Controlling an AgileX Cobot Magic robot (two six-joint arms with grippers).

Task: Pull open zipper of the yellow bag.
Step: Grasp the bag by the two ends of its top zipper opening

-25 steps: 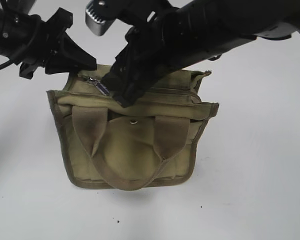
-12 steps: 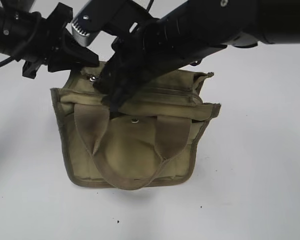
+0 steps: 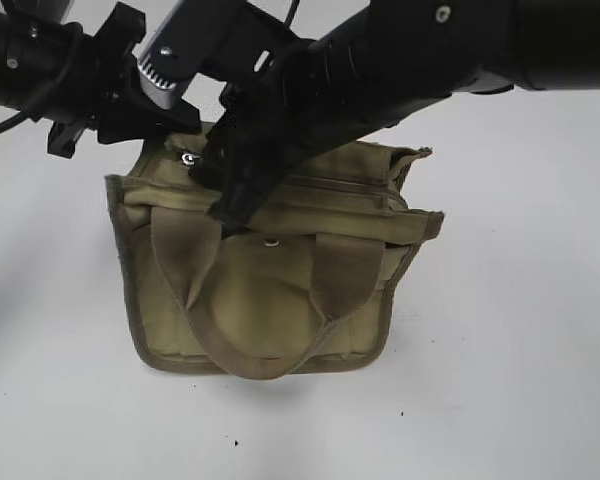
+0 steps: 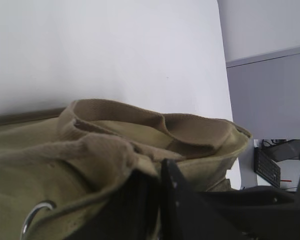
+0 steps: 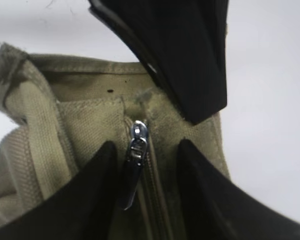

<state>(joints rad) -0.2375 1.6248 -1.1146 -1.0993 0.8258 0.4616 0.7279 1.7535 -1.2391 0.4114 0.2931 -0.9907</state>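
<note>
Straddling zipper (image 5: 150, 195) pull tab (image 5: 133, 162) with right jaws (image 5: 142, 172), partly open, tab not yet pinched. Tab sits centre frame in right wrist view, dangling along zipper line, nearer left finger. Zipper runs across top of yellow bag (image 3: 250, 290) on counter (image 3: 500, 350). Left jaws (image 3: 165, 115) narrow, clamping bag's upper-left corner in exterior view.

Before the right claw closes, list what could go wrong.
1. The pull tab hangs between the right claw's fingers but nearer one of them; closing could pinch canvas or knock the tab aside.
2. The left claw pinches only the bag's corner, so the bag may slide or tip when the zipper is pulled.
</note>
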